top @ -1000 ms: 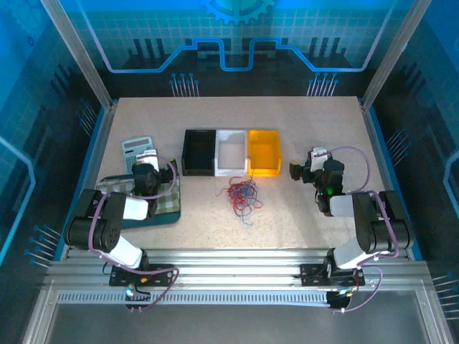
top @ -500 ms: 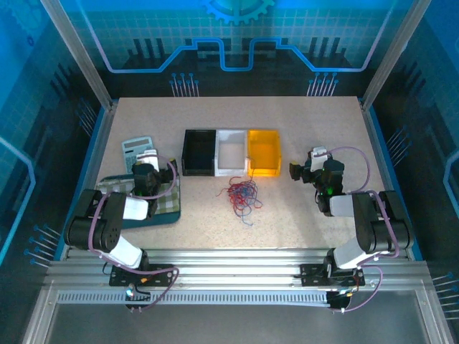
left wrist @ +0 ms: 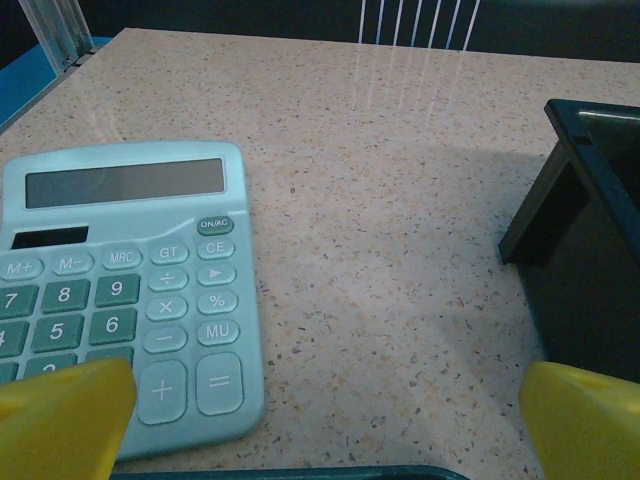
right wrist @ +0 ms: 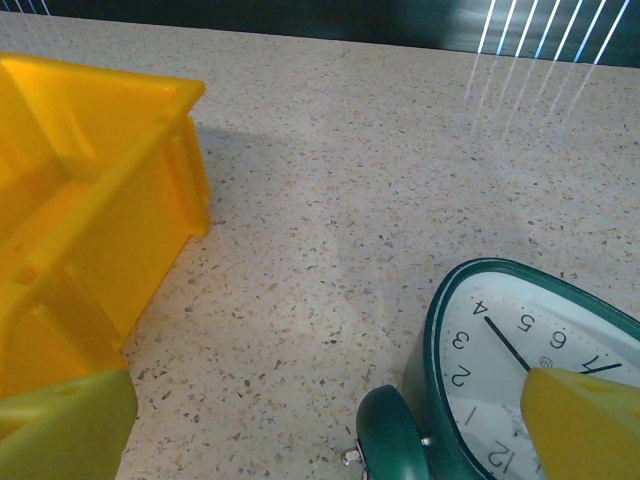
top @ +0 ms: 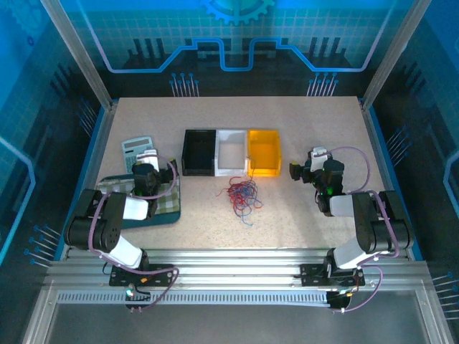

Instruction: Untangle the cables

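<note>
Your left gripper (left wrist: 322,418) and right gripper (right wrist: 330,420) are both spread empty, so just pinch one loose strand off the mid-frame cables (top: 242,193).

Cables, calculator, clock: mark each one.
Cables (top: 242,193): top external view, middle of the tangle.
Calculator (left wrist: 130,295): left wrist view, on its keypad.
Clock (right wrist: 490,378): right wrist view, on its white dial.

Three bins (top: 231,170) — black, white, yellow — one calculator (left wrist: 120,290), one clock (right wrist: 480,350), one cloth (top: 161,204), one tangle of cables (top: 242,193)
</note>
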Tool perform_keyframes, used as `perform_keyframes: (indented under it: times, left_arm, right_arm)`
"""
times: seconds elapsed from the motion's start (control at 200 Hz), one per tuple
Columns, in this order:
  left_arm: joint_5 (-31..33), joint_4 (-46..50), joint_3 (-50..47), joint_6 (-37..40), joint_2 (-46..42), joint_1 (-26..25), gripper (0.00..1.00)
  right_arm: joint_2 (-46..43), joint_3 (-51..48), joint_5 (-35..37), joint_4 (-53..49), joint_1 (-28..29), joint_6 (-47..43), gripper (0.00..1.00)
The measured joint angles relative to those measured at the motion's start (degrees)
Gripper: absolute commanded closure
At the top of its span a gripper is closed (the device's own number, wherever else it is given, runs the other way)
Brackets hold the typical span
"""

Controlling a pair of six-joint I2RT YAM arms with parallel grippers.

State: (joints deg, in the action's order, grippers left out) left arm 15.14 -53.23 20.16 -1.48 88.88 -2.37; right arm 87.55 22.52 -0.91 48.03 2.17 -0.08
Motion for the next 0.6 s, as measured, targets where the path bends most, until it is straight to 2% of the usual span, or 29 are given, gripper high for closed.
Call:
perform_keyframes:
  times: [0.09, 0.22, 0.33, 0.485, 0.601]
  left_arm:
    - [0.0, 1.7, 0.4, 0.2, -0.6, -0.1, 0.01]
    - [0.3, 12.9, 4.9, 1.4, -6.6, -1.7, 0.01]
    - [0.5, 20.7, 10.8, 1.0, -12.8, -3.8, 0.00]
    - [2.9, 28.3, 17.7, -4.5, -15.8, -7.6, 0.01]
    - [4.1, 36.9, 23.3, -9.6, -13.8, -14.3, 0.01]
  right_arm:
    - [0.0, 0.0, 0.0, 0.0, 0.0, 0.0, 0.00]
    - [0.0, 0.0, 0.5, 0.0, 0.2, 0.0, 0.00]
    - [-0.6, 0.2, 4.1, -1.3, 2.2, -0.6, 0.00]
    - [-7.8, 4.0, 12.7, -12.2, 7.8, -1.9, 0.00]
    - [-11.6, 13.4, 16.0, -24.2, 10.0, 0.2, 0.00]
